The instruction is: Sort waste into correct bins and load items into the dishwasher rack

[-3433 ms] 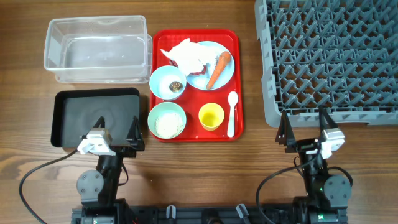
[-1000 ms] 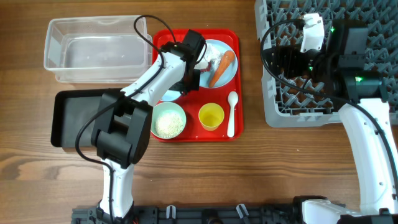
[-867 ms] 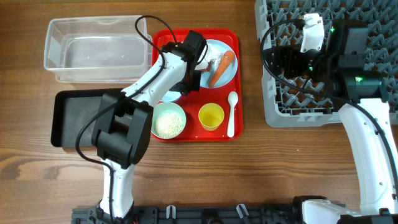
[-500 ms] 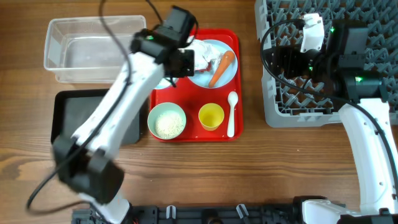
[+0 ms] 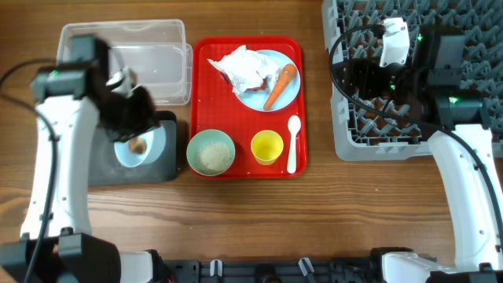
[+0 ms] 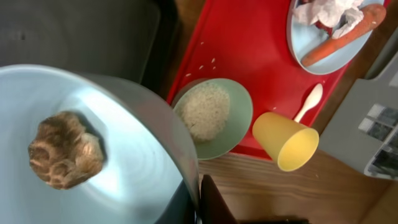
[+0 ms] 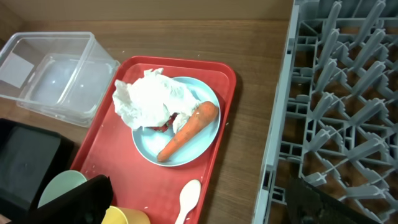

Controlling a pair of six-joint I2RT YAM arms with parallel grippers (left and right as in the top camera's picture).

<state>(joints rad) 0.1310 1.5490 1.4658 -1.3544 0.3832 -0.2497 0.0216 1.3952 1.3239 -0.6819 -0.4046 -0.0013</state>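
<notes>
My left gripper (image 5: 137,126) is shut on the rim of the light-blue bowl (image 6: 118,180), which holds a brown food scrap (image 6: 62,155) and hangs over the black tray (image 5: 98,167). On the red tray (image 5: 236,118), the light-blue plate (image 7: 205,140) carries a crumpled napkin (image 7: 149,99) and a carrot (image 7: 189,127). The mint-green bowl (image 5: 211,152) of rice, the yellow cup (image 5: 267,147) and the white spoon (image 5: 292,143) sit along the tray's front. My right gripper (image 7: 205,205) is open, empty, above the left edge of the dishwasher rack (image 5: 440,94).
The clear tub (image 5: 118,51) stands behind the black tray, left of the red tray. Loose rice grains (image 6: 208,62) lie on the red tray near the green bowl. Bare wooden table (image 5: 314,212) runs along the front.
My left arm has lifted the light-blue bowl off the red tray and swung it left, over the black tray. The right arm has moved over the dishwasher rack.
</notes>
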